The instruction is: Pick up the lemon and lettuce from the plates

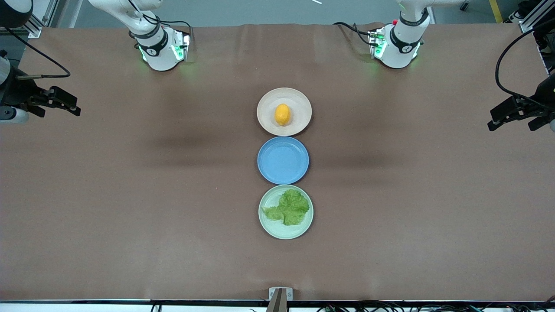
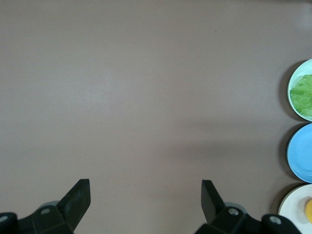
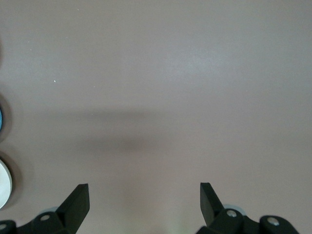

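Both pairs of jaws stand spread wide and hold nothing: the left gripper (image 1: 516, 118) hangs over the bare counter (image 1: 130, 195) at the left arm's end, the right gripper (image 1: 65, 104) over the right arm's end, each well apart from the row of three plates in the middle. The lemon (image 1: 282, 114) lies on the beige-pink plate (image 1: 299, 102), farthest from the front camera; the lettuce (image 1: 290, 208) lies flat on the mint plate (image 1: 271, 225), nearest it, with a bare blue plate (image 1: 282, 160) between them. The reach has not begun, so I judge each arm should travel in high, then descend straight. The lemon probably wants jaws across its narrow width; the leaf likely needs a pinch at a raised edge, without scraping the plate.
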Action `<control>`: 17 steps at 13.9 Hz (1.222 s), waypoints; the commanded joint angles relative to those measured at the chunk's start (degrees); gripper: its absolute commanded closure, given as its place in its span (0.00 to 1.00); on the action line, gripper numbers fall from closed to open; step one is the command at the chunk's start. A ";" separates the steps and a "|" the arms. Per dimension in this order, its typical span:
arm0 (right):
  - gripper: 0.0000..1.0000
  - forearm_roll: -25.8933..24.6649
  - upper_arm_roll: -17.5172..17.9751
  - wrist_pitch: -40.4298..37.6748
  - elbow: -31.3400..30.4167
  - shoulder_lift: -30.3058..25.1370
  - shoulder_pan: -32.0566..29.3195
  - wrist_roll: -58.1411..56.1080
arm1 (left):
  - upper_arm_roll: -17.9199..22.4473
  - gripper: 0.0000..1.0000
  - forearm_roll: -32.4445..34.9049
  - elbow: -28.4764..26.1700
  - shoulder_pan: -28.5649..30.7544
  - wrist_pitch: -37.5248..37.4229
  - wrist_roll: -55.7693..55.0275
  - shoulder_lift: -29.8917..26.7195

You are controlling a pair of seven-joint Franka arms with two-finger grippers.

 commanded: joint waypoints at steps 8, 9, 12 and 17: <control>0.00 0.23 -0.06 1.01 0.61 -0.87 0.01 -0.70 | -0.84 0.00 -3.06 0.66 -2.11 -0.05 -0.48 3.14; 0.00 0.15 -0.06 0.91 1.92 -0.52 0.10 -0.88 | -1.28 0.00 -4.83 0.74 -3.17 0.30 -1.88 5.33; 0.00 0.14 0.11 1.52 2.55 3.24 0.88 -0.88 | -2.43 0.00 -5.02 2.58 -9.57 5.03 -12.22 12.71; 0.00 -1.44 0.20 0.74 7.30 12.23 9.83 3.22 | -2.25 0.00 -4.67 9.35 -20.04 16.18 -31.83 26.87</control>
